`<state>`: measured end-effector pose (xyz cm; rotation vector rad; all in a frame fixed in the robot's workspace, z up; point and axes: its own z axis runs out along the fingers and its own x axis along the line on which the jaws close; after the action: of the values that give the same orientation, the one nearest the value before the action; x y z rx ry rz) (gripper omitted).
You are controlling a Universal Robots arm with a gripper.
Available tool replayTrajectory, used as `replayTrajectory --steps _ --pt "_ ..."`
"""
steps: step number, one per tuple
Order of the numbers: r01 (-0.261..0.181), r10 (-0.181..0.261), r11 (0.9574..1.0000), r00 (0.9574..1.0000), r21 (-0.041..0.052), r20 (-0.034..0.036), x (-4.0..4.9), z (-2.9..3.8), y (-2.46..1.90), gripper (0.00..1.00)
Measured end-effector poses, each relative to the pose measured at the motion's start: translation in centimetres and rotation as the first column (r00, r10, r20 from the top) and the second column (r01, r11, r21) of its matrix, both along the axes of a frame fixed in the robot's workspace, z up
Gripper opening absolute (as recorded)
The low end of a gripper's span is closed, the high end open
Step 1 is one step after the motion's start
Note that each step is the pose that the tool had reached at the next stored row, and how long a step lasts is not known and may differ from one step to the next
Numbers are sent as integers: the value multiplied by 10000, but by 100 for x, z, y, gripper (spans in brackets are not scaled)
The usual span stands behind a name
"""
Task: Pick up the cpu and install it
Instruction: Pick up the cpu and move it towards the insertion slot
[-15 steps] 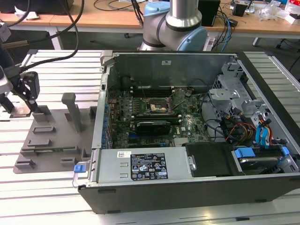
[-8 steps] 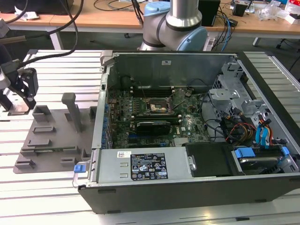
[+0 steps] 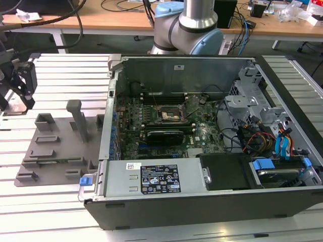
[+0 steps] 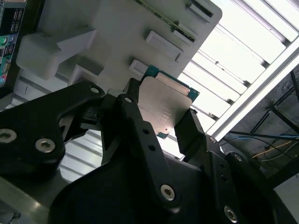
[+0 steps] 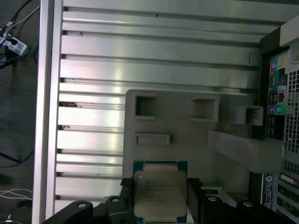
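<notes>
Second wrist view: you have the fingers (image 4: 190,135) clamped on opposite edges of the cpu (image 4: 163,105), which lies flat between them, apparently clear of the grey tray (image 4: 93,18).

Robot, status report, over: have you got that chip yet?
Gripper shut on the cpu, clamped by its edges. Cpu over the grey tray, not in the motherboard socket. Nothing seen blocking it.

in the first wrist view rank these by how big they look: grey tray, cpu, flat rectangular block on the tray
1. grey tray
2. cpu, though it is nearer the camera, which may inflate it
3. flat rectangular block
</notes>
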<state>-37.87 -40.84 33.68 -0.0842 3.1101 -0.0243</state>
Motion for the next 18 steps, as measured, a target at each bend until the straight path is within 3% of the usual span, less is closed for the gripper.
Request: replayTrajectory --steps 1,9,18 --pt "0 0 10000 10000 0 0 0 22 7 55" --pt "0 0 10000 10000 0 0 0 412 51 55" --pt "0 0 10000 10000 0 1 0 627 55 55"
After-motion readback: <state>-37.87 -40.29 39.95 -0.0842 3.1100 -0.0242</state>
